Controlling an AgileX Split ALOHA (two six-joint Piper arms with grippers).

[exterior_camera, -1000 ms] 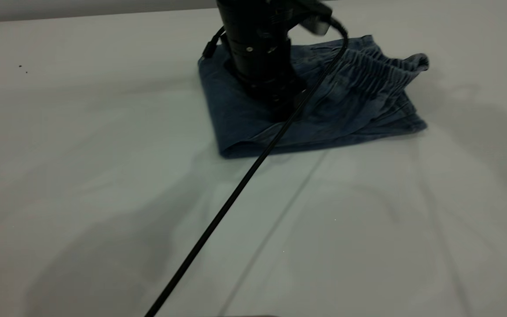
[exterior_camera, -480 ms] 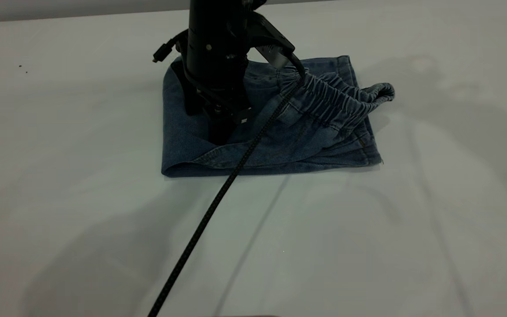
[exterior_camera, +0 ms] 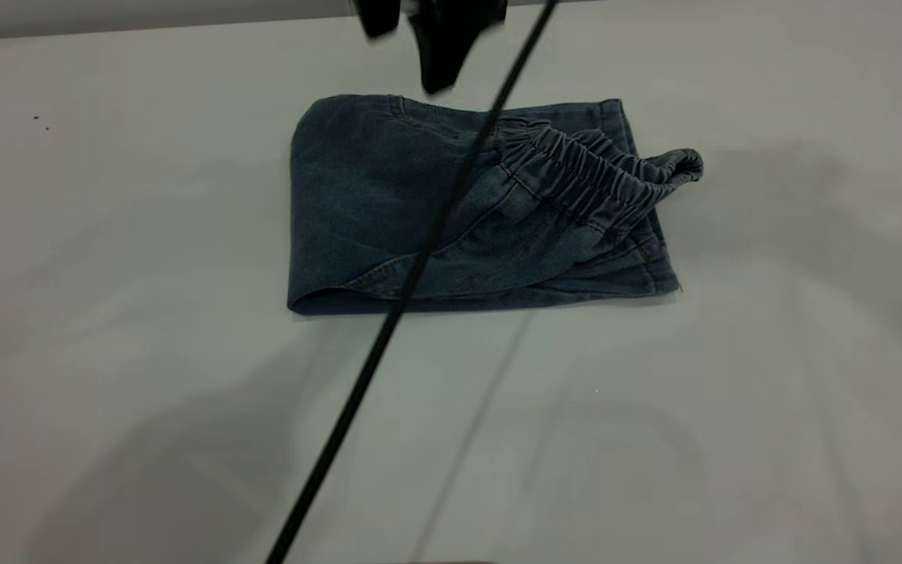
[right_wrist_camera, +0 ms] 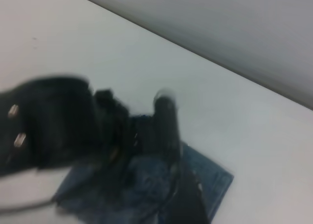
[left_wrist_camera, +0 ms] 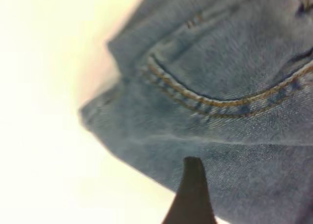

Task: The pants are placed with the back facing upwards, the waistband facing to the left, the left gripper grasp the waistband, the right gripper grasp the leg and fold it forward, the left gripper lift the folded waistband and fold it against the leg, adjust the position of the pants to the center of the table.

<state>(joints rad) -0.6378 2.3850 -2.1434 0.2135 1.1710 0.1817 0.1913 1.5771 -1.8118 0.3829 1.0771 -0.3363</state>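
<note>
Pants: knee-length blue denim shorts (exterior_camera: 451, 211), folded into a compact rectangle, lying flat on the table a little toward its far side.
Waistband: gathered, ruffled elastic denim band (exterior_camera: 607, 176), folded over onto the legs, running diagonally across the right part of the bundle; its right end curls up in a small loop above the cloth.
Fold edge: rounded denim fold along the left side of the bundle, hem layers stacked at the right edge.
Table: large flat pale grey tabletop (exterior_camera: 146, 392) with faint creases, wide bare surface all round the shorts.
Left gripper: black jawed gripper (exterior_camera: 427, 35) hanging at the top of the exterior view, above the far edge of the shorts and clear of the cloth; two dark fingertips point down with a gap between them, nothing held, jaws apart.
Left wrist close-up: one black fingertip (left_wrist_camera: 193, 194) poised just over denim with a curved, orange-stitched pocket seam, not touching fabric.
Cable: black cable (exterior_camera: 388, 313) slanting from the left gripper down across the shorts to the near edge of the table.
Right gripper: not made out in its own wrist view, which looks down over the shorts and the other arm; can't tell how its fingers stand.
</note>
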